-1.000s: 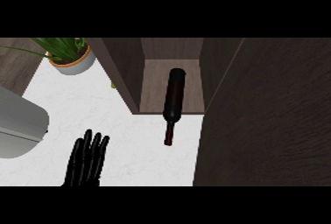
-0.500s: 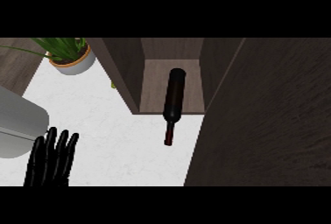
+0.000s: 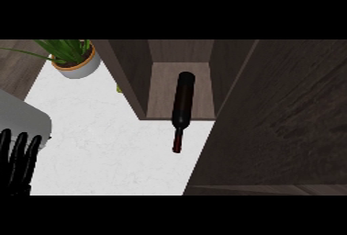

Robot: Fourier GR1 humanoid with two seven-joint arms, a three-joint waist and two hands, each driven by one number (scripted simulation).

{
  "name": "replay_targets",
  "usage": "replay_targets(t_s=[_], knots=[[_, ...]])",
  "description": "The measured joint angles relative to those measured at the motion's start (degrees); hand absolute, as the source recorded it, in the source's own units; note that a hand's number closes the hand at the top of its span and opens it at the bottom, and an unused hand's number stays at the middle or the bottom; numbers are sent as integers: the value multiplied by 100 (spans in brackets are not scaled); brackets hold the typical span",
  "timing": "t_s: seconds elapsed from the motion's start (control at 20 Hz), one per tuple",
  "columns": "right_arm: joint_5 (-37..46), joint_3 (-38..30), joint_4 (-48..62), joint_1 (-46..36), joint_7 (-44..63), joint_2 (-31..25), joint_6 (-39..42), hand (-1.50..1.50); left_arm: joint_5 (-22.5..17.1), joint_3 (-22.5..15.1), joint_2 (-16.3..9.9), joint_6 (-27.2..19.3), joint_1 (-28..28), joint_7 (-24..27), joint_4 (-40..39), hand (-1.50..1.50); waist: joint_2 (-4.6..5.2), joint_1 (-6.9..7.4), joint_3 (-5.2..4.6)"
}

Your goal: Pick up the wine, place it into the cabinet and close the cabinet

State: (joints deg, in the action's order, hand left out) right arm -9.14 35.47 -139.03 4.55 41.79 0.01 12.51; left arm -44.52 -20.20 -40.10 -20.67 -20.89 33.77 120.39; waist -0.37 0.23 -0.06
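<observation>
A dark wine bottle [image 3: 182, 104] lies on its side in the open wooden cabinet [image 3: 177, 94]. Its body rests on the cabinet floor and its neck sticks out over the white counter [image 3: 115, 147]. The cabinet door [image 3: 278, 124] fills the right side of the view, swung partly across the opening. My left hand [image 3: 17, 158] shows at the lower left edge, black fingers straight and pointing up, holding nothing and far from the bottle. My right hand does not show.
A potted green plant [image 3: 73, 57] stands at the back left of the counter. A pale grey rounded object [image 3: 20, 120] sits at the left edge just above my left hand.
My left hand has slid left toward the view's edge. The cabinet door has swung further across the right side. The bottle has not moved.
</observation>
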Motion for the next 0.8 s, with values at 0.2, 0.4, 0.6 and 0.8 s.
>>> replay_targets(t_s=[0.2,0.4,0.6,0.8], knots=[[523,576,-128,-217,189,-33,-527,150,-175,423,-97,396,-153,35,-165,-150,-2,-3,-3],[895,876,-120,-255,177,-143,-1178,150,-349,773,-213,759,-306,4,-274,-150,-16,-12,-7],[1195,1157,28,-593,72,-199,-1792,150,-454,978,-286,880,-290,-145,-267,-150,-14,-8,-8],[1466,1334,84,-1003,-23,-440,-2317,150,-570,1192,-348,1094,-304,-223,-376,-150,-15,14,-12]])
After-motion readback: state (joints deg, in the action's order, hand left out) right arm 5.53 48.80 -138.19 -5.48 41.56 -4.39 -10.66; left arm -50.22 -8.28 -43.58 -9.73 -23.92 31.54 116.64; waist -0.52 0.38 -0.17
